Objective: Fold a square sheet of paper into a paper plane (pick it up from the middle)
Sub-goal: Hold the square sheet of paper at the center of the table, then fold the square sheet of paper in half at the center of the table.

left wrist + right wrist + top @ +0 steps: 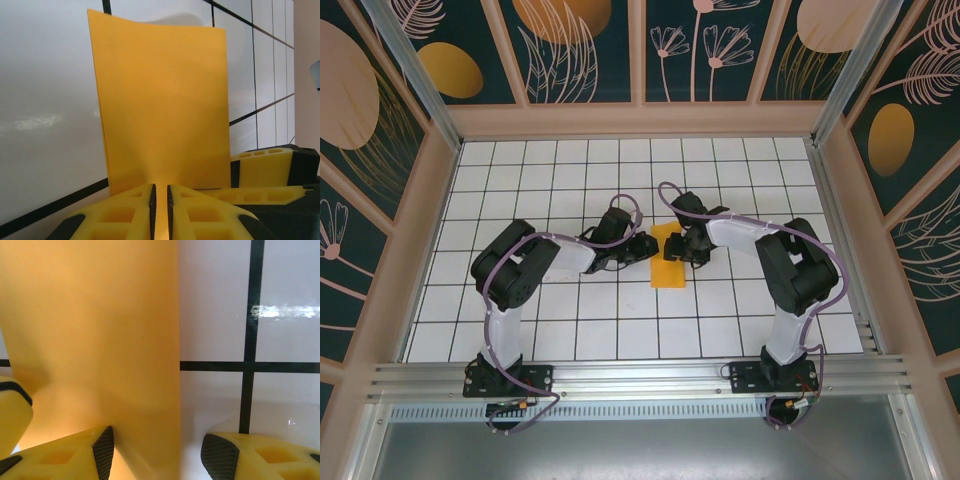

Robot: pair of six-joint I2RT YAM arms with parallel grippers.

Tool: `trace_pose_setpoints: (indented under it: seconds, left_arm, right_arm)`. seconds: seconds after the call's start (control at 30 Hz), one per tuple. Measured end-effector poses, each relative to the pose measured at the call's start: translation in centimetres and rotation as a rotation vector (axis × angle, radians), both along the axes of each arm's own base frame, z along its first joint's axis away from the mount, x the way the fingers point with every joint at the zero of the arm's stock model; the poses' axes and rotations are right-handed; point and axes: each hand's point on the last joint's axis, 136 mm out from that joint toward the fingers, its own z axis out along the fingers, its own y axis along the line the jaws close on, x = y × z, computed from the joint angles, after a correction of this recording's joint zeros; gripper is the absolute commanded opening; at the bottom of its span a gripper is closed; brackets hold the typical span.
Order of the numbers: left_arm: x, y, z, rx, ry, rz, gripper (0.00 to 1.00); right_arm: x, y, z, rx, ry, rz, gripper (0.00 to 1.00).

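The square sheet of paper (670, 264), apparently folded in half on the gridded table (570, 320), is being closed on by the near-closed left gripper (160, 210), probably for lifting, while the right gripper (161, 452) is held wide astride its edge.

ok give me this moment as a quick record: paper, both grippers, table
sheet of paper: orange-yellow rectangle, mid-table, between the two grippers
left gripper: jaws almost together, closing on the near edge of the sheet
right gripper: jaws apart, straddling one side edge of the sheet, one finger over the paper and one over bare tile
table: white tiles with black grid lines
fold state: not yet a pointed plane shape
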Motion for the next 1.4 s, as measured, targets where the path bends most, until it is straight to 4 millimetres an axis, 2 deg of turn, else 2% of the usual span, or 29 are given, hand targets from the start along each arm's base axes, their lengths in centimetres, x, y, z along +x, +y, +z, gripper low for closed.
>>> trace_pose_setpoints:
  seconds: [0.53, 0.8, 0.93, 1.03, 1.1, 1.23, 1.4]
  left_arm:
    - [0.3, -0.2, -0.5, 0.047, 0.043, 0.002, 0.13]
    - [0.4, -0.1, -0.7, 0.077, 0.055, 0.006, 0.11]
    - [0.4, -0.1, -0.7, 0.085, 0.058, 0.005, 0.10]
    - [0.4, -0.1, -0.8, 0.090, 0.059, 0.004, 0.09]
    - [0.4, -0.1, -0.8, 0.091, 0.061, 0.004, 0.09]
    - [0.4, -0.1, -0.8, 0.093, 0.063, 0.004, 0.09]
    - [0.4, -0.1, -0.9, 0.097, 0.069, 0.005, 0.08]
  right_arm:
    - [0.1, -0.1, 0.1, 0.025, 0.009, -0.010, 0.59]
    - [0.3, 0.3, 1.6, 0.103, -0.034, -0.019, 0.62]
    - [0.4, -0.2, 2.3, 0.133, -0.058, -0.052, 0.59]
    - [0.7, -1.3, 3.4, 0.154, -0.084, -0.098, 0.50]
    - [1.1, -1.3, 4.7, 0.190, -0.122, -0.112, 0.41]
    - [2.0, 0.5, 7.1, 0.300, -0.179, -0.082, 0.24]
    - [2.0, 2.3, 6.9, 0.390, -0.147, -0.050, 0.12]
